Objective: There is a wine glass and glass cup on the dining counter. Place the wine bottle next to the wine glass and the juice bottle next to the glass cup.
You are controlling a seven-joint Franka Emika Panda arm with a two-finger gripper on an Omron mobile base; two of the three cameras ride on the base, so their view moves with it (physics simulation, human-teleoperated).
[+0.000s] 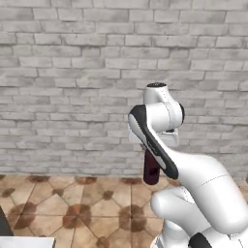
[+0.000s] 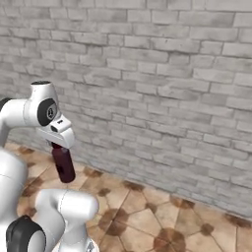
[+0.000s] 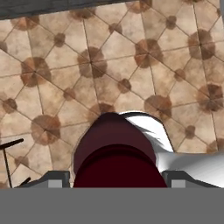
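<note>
My gripper [image 2: 57, 144] is shut on the juice bottle [image 2: 63, 165], a stubby dark maroon bottle that hangs upright below the hand, high above the tiled floor. In the left base view the juice bottle [image 1: 151, 170] shows partly behind my forearm. From the hand view I look down along the juice bottle [image 3: 114, 151], with the gripper [image 3: 114, 180] closed on its top and a finger [image 3: 54, 179] on each side. The wine glass, the glass cup and the wine bottle are out of view.
A grey brick wall [image 1: 72, 72] stands ahead across both base views. Brown patterned floor tiles [image 2: 162, 221] lie below. A pale slab corner [image 1: 26, 241] with a dark edge sits at the lower left. Thin black rods [image 3: 9, 151] cross the hand view's left edge.
</note>
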